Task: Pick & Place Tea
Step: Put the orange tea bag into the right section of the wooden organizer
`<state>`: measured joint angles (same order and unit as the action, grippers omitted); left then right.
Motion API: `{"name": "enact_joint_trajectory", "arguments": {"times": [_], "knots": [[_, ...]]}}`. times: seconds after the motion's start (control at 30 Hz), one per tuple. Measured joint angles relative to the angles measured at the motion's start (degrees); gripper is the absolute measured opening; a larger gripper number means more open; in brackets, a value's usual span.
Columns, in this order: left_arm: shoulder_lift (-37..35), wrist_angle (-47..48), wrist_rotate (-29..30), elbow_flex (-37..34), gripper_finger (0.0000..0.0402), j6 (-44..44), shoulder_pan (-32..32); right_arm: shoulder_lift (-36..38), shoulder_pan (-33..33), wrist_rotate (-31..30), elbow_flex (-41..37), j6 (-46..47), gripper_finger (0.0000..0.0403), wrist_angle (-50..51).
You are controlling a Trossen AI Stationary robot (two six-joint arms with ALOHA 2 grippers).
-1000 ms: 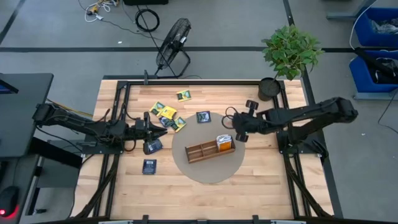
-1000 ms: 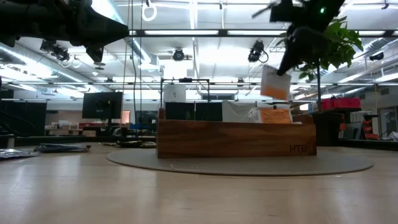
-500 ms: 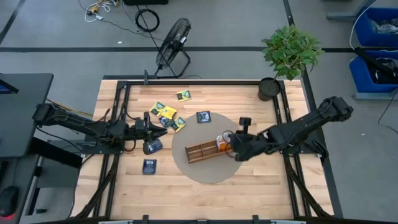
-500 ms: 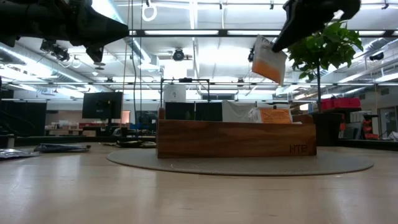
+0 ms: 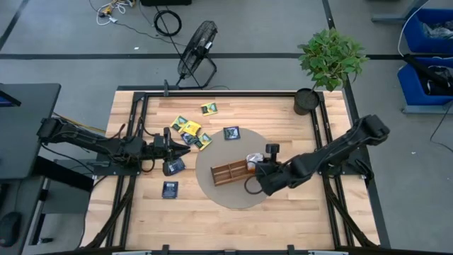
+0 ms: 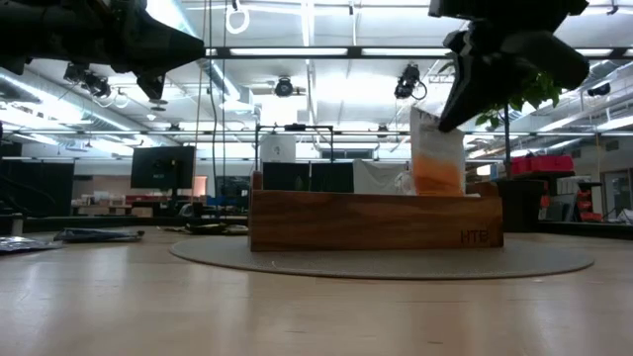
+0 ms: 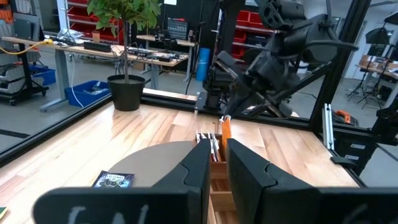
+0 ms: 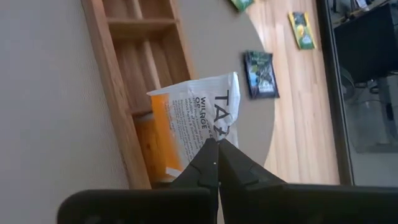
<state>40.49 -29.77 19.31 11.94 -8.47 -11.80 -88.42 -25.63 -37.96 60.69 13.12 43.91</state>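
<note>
Waiting at the desk's left side, the left gripper (image 5: pixel 172 147) hovers beside the scattered tea sachets (image 5: pixel 190 129) exactly where it was a second ago, its jaws set narrow with nothing between them; a dark sachet (image 5: pixel 170 189) lies apart nearer the front edge. Toward the middle, the wooden tray (image 5: pixel 230 171) sits on the round grey mat (image 5: pixel 233 193), two of its compartments bare. The change is all on the right: the right gripper (image 5: pixel 259 170) has swung from beyond the tray's end to directly over it and come down, and the orange-and-white sachet (image 6: pixel 436 158) pinched in its closed jaws has dropped from well above the tray to standing upright with its lower edge behind the tray wall. The wrist view shows that sachet (image 8: pixel 193 124) over the end compartment, where another orange sachet (image 8: pixel 149 146) already lies. By my reading, this placement is nearly complete and only the release remains, with many sachets left on the desk.
</note>
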Motion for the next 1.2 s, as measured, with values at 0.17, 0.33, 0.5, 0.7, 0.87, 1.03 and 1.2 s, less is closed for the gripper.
{"name": "enact_joint_trajectory", "arguments": {"times": [0.17, 0.33, 0.5, 0.7, 0.87, 1.03, 1.2], "knots": [[0.00, 0.01, 0.00, 0.00, 0.0053, 0.00, 0.01, -0.09, -0.10, -0.12, 0.00, -0.36, 0.0000, 1.56], [0.00, 0.04, -0.01, 0.00, 0.0053, -0.03, 0.01, -1.15, -0.09, 0.51, 0.00, -0.49, 0.0000, 2.06], [0.00, 0.04, 0.00, 0.00, 0.0053, -0.13, -0.01, -3.93, -0.09, 0.58, 0.00, -0.10, 0.0000, 2.10], [0.00, 0.06, -0.01, 0.00, 0.0053, -0.15, 0.00, -5.96, -0.09, -0.49, 0.00, -0.06, 0.0000, 2.24], [0.00, 0.07, 0.00, 0.00, 0.0053, -0.15, 0.00, -5.96, -0.07, 1.64, 0.00, -0.01, 0.0000, 0.08], [0.00, 0.08, -0.01, 0.00, 0.0053, -0.09, 0.00, -5.96, 0.42, 5.08, 0.00, 0.32, 0.0000, -0.07], [0.00, 0.08, 0.00, 0.00, 0.0053, -0.09, -0.01, -5.96, 1.14, 4.57, 0.00, 1.90, 0.0002, -0.17]]}}
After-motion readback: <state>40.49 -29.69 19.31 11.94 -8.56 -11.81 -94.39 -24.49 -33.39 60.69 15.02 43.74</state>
